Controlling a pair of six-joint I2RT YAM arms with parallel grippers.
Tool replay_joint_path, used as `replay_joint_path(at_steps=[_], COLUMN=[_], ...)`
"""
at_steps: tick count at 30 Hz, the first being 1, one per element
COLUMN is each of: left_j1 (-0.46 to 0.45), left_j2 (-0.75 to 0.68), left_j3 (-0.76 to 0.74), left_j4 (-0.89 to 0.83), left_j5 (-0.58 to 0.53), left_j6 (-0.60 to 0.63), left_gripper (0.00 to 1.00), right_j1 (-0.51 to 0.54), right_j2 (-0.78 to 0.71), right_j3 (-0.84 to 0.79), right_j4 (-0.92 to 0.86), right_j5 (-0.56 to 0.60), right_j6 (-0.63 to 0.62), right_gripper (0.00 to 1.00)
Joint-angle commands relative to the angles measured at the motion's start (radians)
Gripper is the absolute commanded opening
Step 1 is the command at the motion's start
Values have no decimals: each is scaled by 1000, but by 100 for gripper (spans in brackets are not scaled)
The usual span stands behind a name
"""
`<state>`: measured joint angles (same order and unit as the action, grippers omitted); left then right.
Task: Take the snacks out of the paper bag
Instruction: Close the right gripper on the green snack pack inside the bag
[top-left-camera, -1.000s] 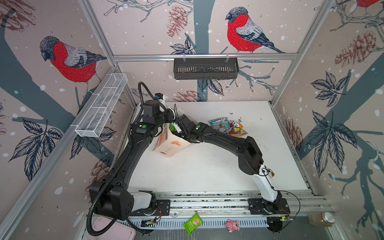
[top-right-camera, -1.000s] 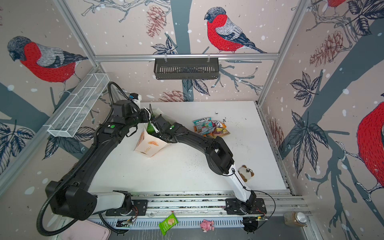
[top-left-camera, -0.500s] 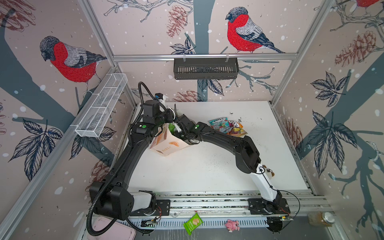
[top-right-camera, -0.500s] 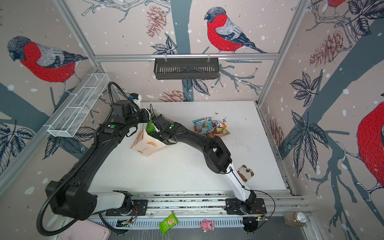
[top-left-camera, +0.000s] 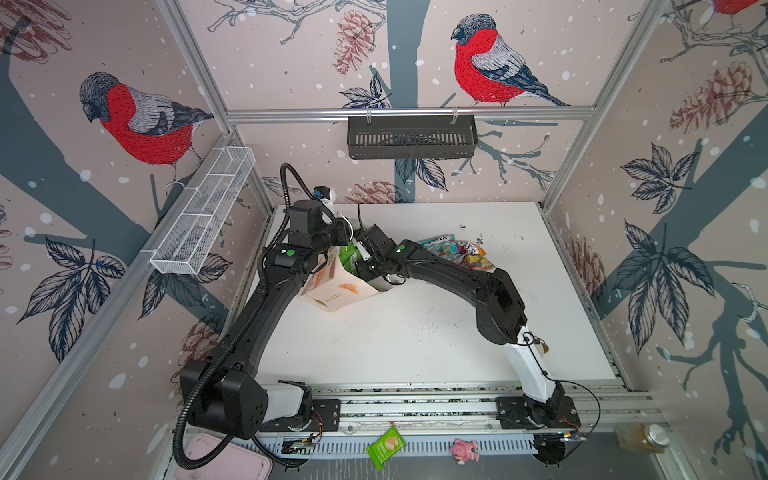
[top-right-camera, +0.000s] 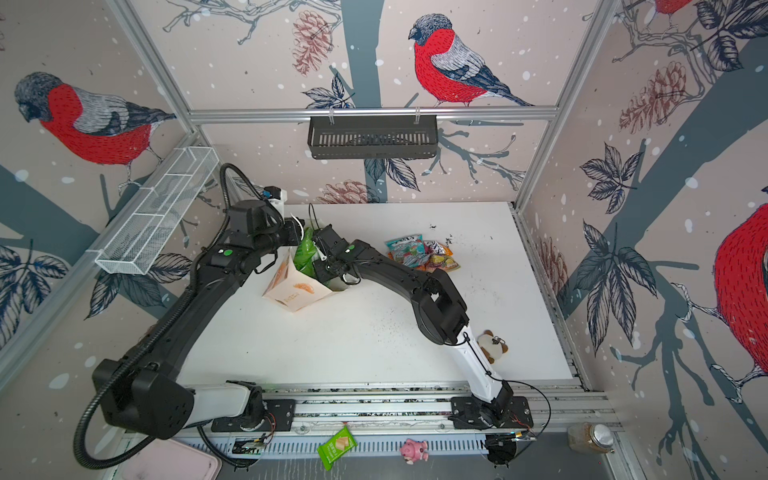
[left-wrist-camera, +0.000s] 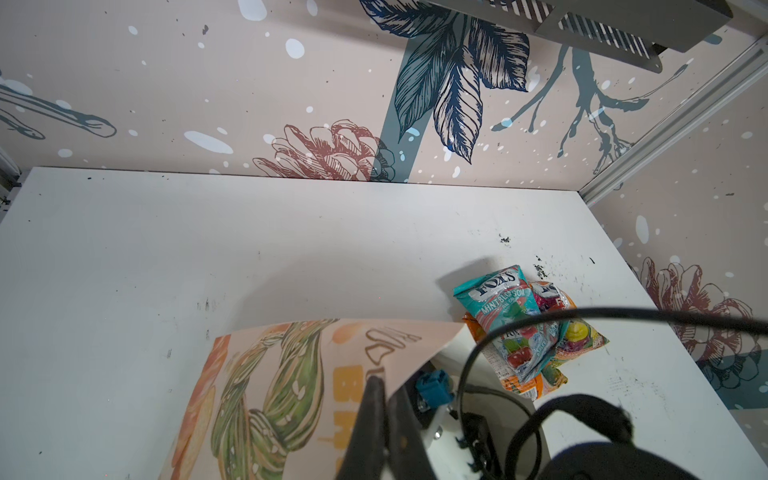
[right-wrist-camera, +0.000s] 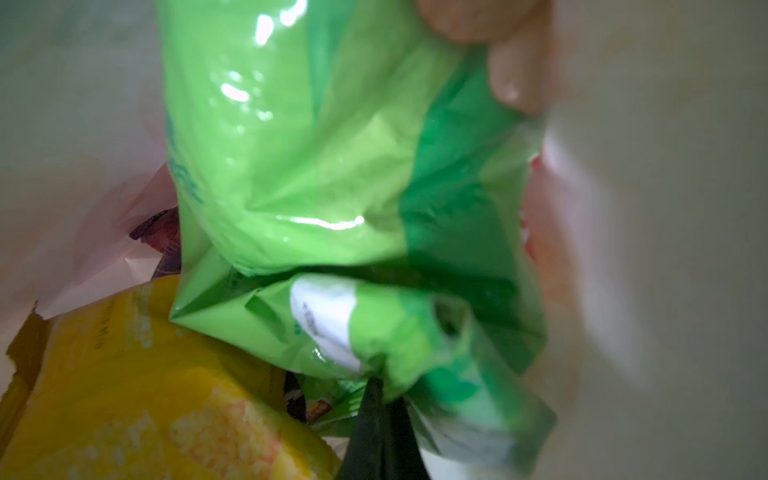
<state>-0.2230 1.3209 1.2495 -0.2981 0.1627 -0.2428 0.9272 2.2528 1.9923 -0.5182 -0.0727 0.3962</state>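
The paper bag (top-left-camera: 340, 286) (top-right-camera: 297, 291) stands tilted at the table's left, mouth up. My left gripper (left-wrist-camera: 384, 388) is shut on the bag's upper edge (left-wrist-camera: 332, 353). My right gripper (right-wrist-camera: 378, 384) is down inside the bag, shut on a crinkled end of a bright green snack packet (right-wrist-camera: 311, 166); the packet pokes out of the mouth in both top views (top-left-camera: 348, 255) (top-right-camera: 305, 251). A yellow packet (right-wrist-camera: 145, 395) and a dark one (right-wrist-camera: 160, 232) lie deeper in the bag. A pile of teal, orange and yellow snacks (top-left-camera: 457, 249) (top-right-camera: 419, 253) (left-wrist-camera: 523, 328) lies on the table to the right.
A black basket (top-left-camera: 411, 137) hangs on the back wall and a white wire basket (top-left-camera: 203, 216) on the left wall. A small plush toy (top-right-camera: 492, 347) lies by the right arm. A green wafer packet (top-left-camera: 385, 449), pink pig (top-left-camera: 465, 449) and jar (top-left-camera: 642, 436) sit beyond the front rail.
My right gripper has closed on the green packet inside the bag. The bag has shifted a little to the left. The left gripper has kept its hold.
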Motion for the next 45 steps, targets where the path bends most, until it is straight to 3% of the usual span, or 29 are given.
replay_joint_path(at_steps=[1,29,30,32,36,39,45], left_j1=[-3,-43,-43,-43,-42,-43,-43], left_j2=[4,9,9,8,12,15,14], left_j3=[9,14,13,13,11,13,12], left_j4=[58,44,43,44,43,42,44], left_j5=[27,-35,-38,-38,-37,-35,-31], left_j6=[13,38,38,38,37,34,35], left_gripper=[0,0,0,0,0,0,0], right_j1=[-2,-60,-60,-59,-59,-59,-57], right_j2=[-37,-256,-256,-254,-251,-243,-205], right_j3=[-29,-111,-110,-116,-141,-160,-164], right_j4=[68,136,135,133,143,155,174], right_j5=[19,86,86,86,74,72,46], right_j6=[17,-4,-3,0,9,13,25], right_gripper=[2,0,6,27,29,42,52])
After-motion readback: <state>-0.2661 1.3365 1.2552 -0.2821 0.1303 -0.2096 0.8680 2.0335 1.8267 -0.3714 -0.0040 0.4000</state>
